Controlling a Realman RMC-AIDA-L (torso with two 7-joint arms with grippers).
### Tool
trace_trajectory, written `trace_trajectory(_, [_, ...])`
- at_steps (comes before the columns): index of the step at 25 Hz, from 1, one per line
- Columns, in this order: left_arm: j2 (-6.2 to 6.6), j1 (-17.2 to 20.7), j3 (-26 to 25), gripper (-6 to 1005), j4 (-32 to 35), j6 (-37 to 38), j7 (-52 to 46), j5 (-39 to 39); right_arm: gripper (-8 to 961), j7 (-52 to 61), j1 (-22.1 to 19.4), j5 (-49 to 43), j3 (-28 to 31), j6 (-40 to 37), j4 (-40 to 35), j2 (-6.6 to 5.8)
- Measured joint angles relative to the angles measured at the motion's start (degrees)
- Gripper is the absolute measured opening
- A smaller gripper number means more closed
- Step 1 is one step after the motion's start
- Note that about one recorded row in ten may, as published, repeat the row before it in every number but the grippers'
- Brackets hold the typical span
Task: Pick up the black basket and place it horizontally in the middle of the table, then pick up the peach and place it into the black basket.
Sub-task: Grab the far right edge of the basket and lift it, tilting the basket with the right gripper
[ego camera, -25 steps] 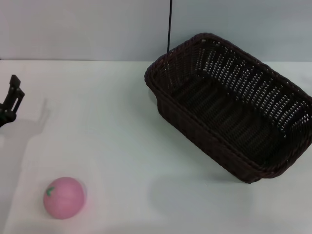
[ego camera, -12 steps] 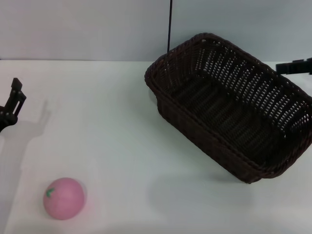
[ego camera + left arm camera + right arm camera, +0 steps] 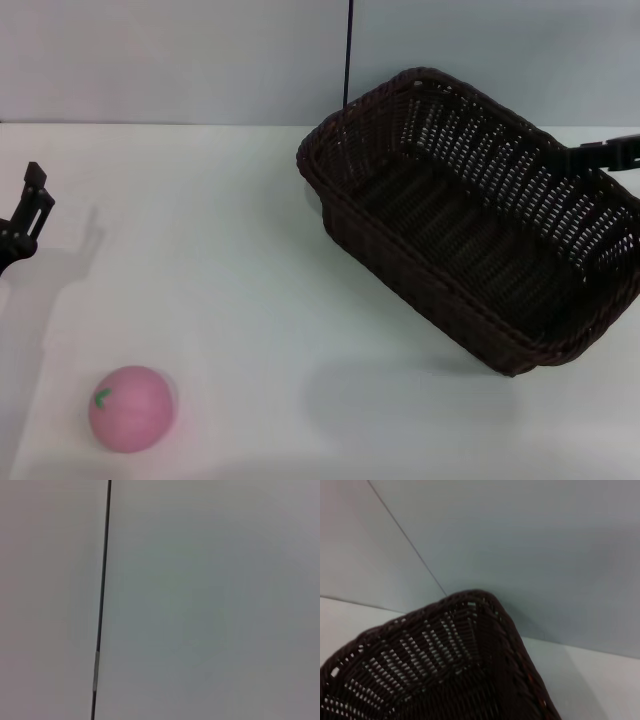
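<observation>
Black basket [image 3: 470,225]: large dark woven wicker container with braided rim and slatted openwork sides, resting on the table [image 3: 250,250] and lying at a diagonal, one rounded corner toward the back wall, the opposite corner toward the front right; interior holds nothing; the right wrist view shows its far corner [image 3: 470,650] close up against the wall. Peach [image 3: 132,406]: small round pink fruit with a green leaf mark, well apart from the basket, off its front-left side near the table's front edge. Right gripper [image 3: 600,155]: dark finger section entering from the right edge, level with the basket's far right rim, gripping nothing; how far it is open cannot be told. Left gripper [image 3: 25,215]: at the table's left edge, far from the basket, holding nothing; its opening likewise cannot be told.
</observation>
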Motion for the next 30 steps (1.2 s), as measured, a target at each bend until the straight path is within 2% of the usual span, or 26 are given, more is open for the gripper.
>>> trace_trajectory(15, [-0.12, -0.72, 0.09, 827, -0.22, -0.93, -0.25, 0.00, 598, -4.59, -0.25, 1.88, 0.43, 6.18, 5.79, 0.33])
trace_trajectory(24, [-0.12, -0.76, 0.09, 826, -0.85, -1.78, -0.42, 0.00, 339, -9.38, -0.26, 5.29, 0.23, 6.83, 7.21, 0.58])
trace_trajectory(28, [-0.12, -0.75, 0.08, 825, -0.95, -1.82, -0.13, 0.00, 218, -16.91, 0.18, 6.47, 0.09, 2.73, 7.05, 0.71])
trace_trajectory(30, [-0.12, -0.71, 0.45, 825, -0.89, -1.94, -0.13, -0.01, 204, -19.62, 0.77, 6.66, -0.12, 0.62, 7.05, 0.72])
